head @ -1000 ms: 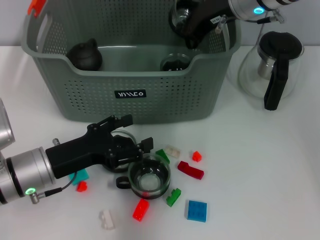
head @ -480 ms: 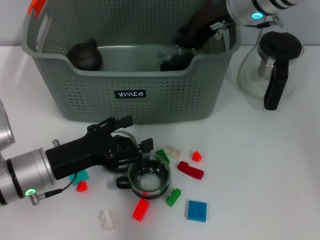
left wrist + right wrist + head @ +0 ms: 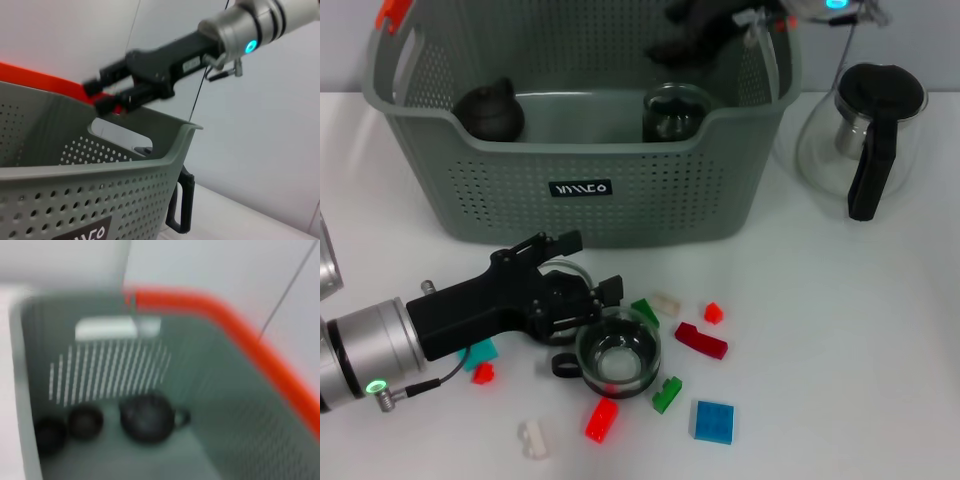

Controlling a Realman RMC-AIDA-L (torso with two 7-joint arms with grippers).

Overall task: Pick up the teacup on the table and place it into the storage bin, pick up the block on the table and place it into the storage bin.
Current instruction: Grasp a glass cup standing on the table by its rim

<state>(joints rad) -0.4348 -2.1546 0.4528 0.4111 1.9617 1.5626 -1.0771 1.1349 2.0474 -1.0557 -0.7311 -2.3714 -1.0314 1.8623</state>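
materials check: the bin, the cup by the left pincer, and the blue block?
Storage bin: looks like matte grey-green moulded plastic, with punched hole rows.
Teacup: likely clear glass; the table shows through its wall, and its rim glints.
Blue block: apparently glossy hard plastic, with studs on top.

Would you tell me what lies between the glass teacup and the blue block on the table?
In the head view, a green block lies between the glass teacup and the blue block.

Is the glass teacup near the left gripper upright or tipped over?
Upright. In the head view the glass teacup sits on the table with its round mouth facing up, beside the left gripper.
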